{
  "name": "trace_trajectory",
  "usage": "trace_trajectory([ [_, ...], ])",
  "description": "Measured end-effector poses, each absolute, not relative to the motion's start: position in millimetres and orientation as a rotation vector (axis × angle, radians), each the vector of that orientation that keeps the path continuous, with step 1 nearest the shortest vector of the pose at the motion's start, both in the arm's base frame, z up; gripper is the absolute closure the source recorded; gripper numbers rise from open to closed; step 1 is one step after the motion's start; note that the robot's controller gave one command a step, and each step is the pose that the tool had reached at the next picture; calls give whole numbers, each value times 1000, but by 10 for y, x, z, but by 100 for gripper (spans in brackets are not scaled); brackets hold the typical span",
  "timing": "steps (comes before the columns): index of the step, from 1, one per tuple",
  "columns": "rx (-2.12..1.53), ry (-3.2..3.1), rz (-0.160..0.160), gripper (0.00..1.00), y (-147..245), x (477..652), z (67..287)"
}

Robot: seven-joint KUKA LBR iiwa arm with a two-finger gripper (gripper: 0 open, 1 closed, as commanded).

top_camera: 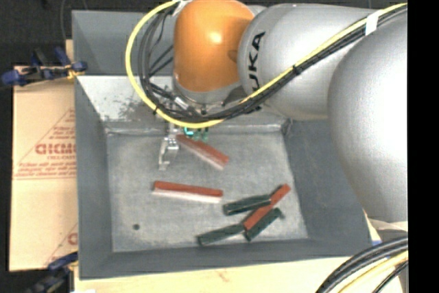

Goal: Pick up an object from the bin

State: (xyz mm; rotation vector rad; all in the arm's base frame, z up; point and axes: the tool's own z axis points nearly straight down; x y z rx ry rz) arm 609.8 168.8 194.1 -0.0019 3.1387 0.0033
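Note:
My gripper (167, 154) hangs low over the back left of the bin floor, just below the orange wrist cover. A red flat stick (208, 153) lies slanted right beside it, its upper end tucked under the wrist, where a bit of green (197, 134) also shows. Whether the gripper touches the stick is hidden. A longer red stick (186, 191) lies flat on the floor a little in front of the gripper, apart from it.
A small heap of dark green and red sticks (254, 213) lies crossed at the front right of the bin. The arm covers the bin's right and back. A bare stretch of floor is at the front left.

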Motion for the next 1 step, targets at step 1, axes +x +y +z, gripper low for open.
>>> trace_trajectory([
  [1, -92, 3130, 2, 0, 1546, 6032, 1548],
])
